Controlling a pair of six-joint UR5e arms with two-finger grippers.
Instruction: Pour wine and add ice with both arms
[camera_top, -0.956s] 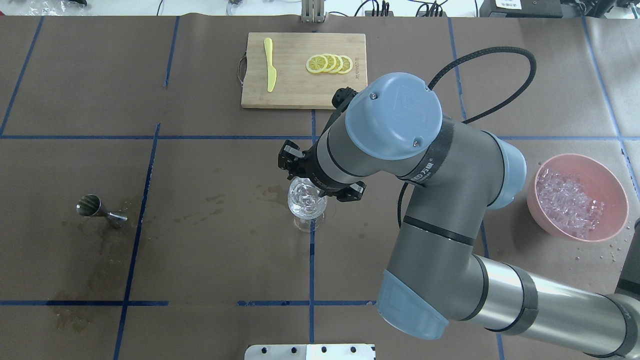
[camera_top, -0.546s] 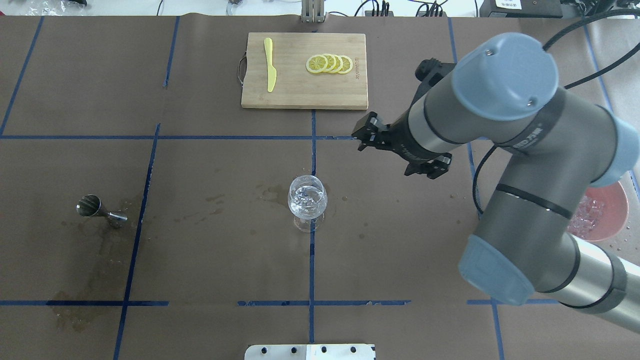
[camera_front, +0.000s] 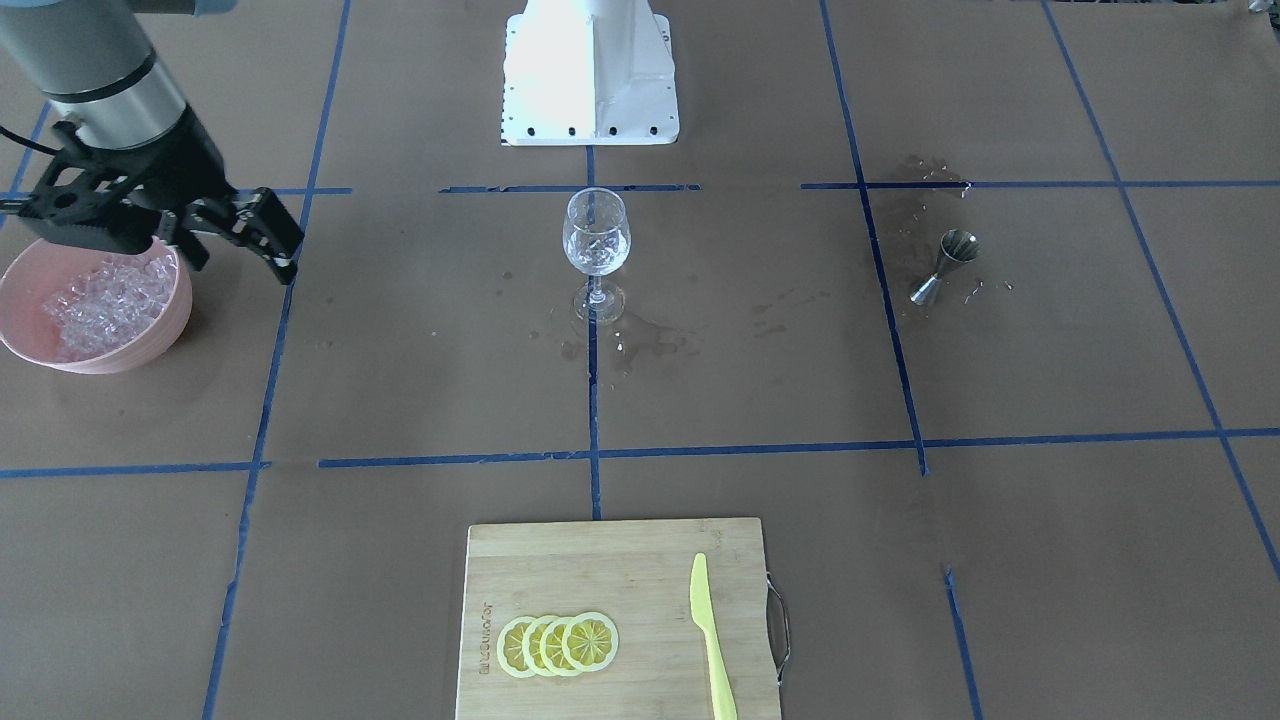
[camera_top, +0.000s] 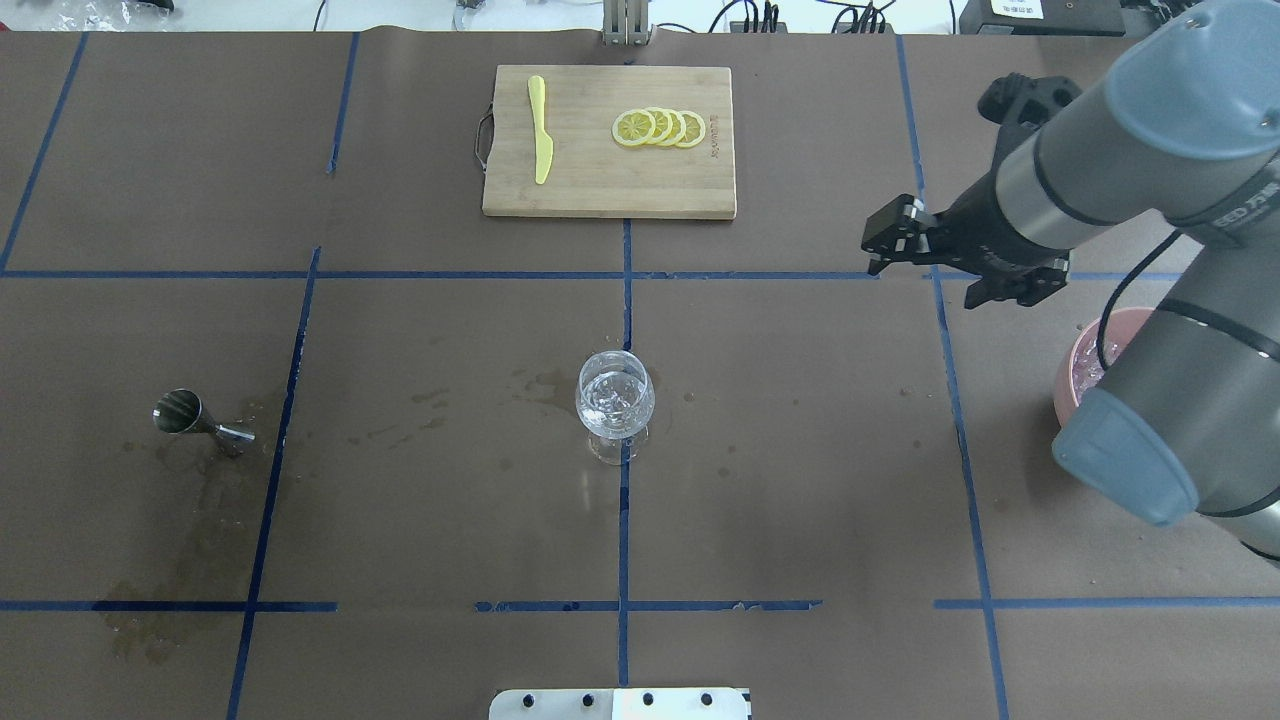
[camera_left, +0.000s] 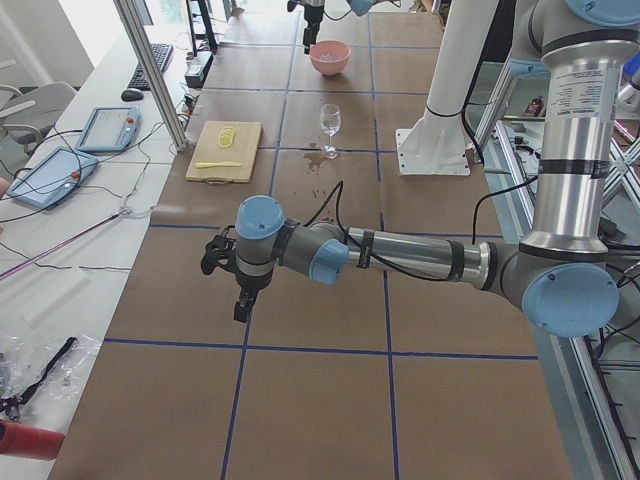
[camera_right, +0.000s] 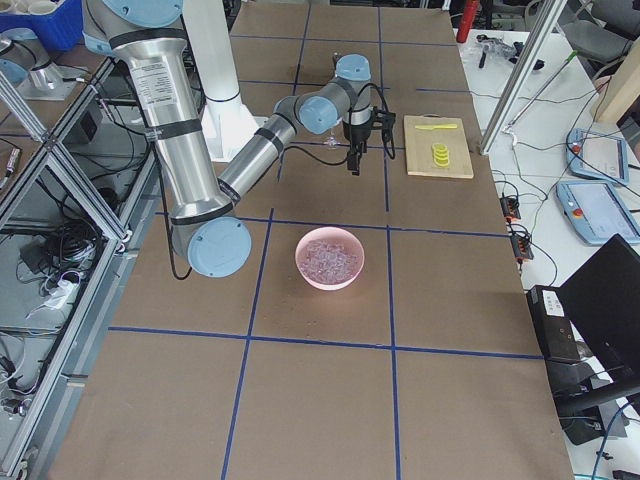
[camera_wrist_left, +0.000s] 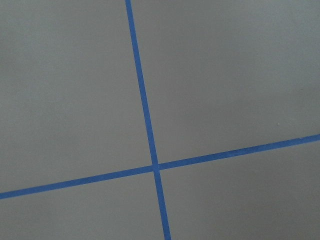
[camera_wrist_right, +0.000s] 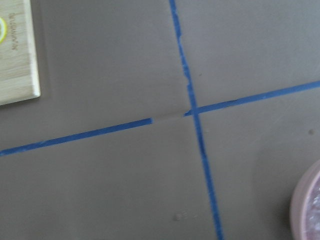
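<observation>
- Right gripper hangs wide open and empty, raised near the bowl at the table's right end, not over it; left gripper is far left, also wide open.
- Ice fills the bowl; some sits in the glass at centre.
- Coming down off-centre, I risk a finger clipping the rim and tipping the bowl.
- Wet ice could slip out mid-carry, or I could knock the glass.

Overhead looks down from behind the robot; the front camera faces it (sides mirrored); both share the clear stemmed wine glass. Side cameras look along the brown paper-covered worktop; wrist cameras sit close above it.
</observation>
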